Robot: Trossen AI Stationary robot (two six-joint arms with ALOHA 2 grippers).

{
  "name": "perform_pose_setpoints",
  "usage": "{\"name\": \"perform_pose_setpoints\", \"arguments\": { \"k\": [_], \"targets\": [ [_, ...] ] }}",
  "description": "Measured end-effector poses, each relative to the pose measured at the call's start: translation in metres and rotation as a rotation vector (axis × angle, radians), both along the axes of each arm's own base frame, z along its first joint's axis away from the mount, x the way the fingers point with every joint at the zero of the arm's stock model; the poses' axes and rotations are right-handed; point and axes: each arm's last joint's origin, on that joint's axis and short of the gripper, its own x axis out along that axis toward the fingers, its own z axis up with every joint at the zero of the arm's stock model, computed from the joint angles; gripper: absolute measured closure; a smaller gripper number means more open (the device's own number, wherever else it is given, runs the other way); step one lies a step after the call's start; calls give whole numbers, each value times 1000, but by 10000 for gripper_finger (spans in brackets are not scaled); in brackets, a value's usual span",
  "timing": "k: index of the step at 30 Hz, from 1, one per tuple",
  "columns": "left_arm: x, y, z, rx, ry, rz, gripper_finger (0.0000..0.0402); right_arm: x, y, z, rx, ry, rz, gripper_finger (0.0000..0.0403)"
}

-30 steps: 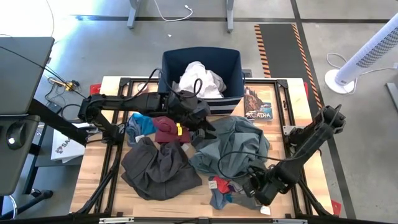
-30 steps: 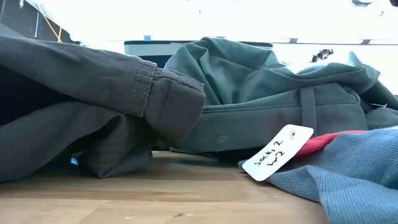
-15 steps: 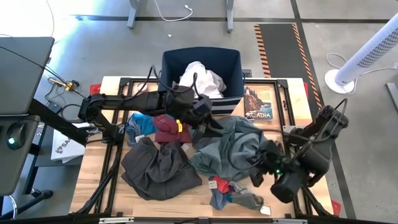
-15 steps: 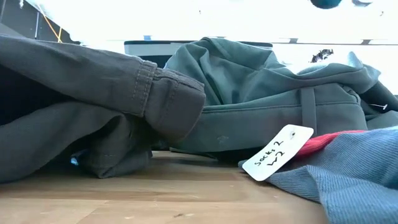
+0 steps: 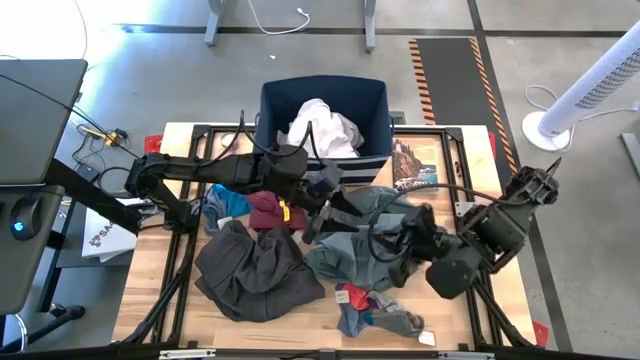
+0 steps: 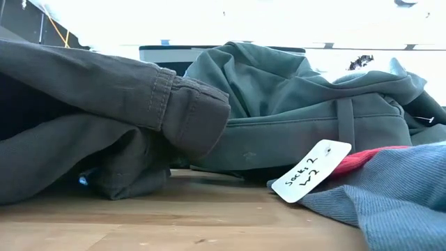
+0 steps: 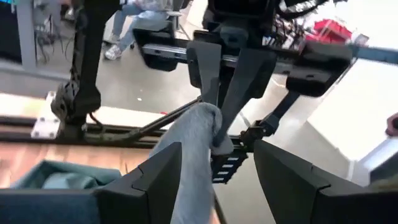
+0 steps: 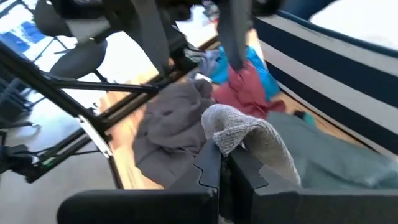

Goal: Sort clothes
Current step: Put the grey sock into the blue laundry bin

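Note:
My right gripper [image 8: 222,158] is shut on a small grey sock [image 8: 255,140] and holds it up over the grey-green shirt [image 5: 375,245] at mid-table. My left gripper [image 7: 216,152] is open, facing the right gripper [image 7: 217,112]. The sock [image 7: 193,162] hangs between its two fingers; whether it touches them I cannot tell. Dark grey-brown trousers [image 5: 255,272] lie at the near left, maroon [image 5: 265,210] and bright blue [image 5: 225,200] pieces beyond them. More socks [image 5: 372,312] lie at the near edge. White cloth [image 5: 322,125] sits in the navy bin [image 5: 370,100]. My right gripper pinches the grey sock between its two fingers at a bunched fold near one end [image 8: 225,138]. The fingers come slanting down from the table's right. The sock drapes over one finger and hangs slack below [image 7: 186,186], lifted clear of the clothes.
A paper tag [image 6: 311,171] lies by the red and grey-blue socks near the front edge. A picture card [image 5: 415,165] lies right of the bin. Bare wood [image 5: 155,290] shows along the table's near left. A white fan [image 5: 590,90] stands beyond the table on the right.
My right gripper has risen from the sock pile at the near edge and gone toward the far left, up to my left gripper, turning as it went. It has lifted the grey sock clear. My left gripper has tipped upward a little and stayed open.

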Motion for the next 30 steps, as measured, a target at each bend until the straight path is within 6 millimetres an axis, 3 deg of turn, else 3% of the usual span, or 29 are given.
{"name": "perform_pose_setpoints", "arguments": {
  "k": [12, 30],
  "targets": [
    [-1, -10, -3, 86, -5, 5, 204, 26, -14, 13, -31, -82, 96, 402],
    [-4, -9, -13, 107, 104, 32, 204, 37, -26, 16, -41, -83, 159, 402]
  ]
}}
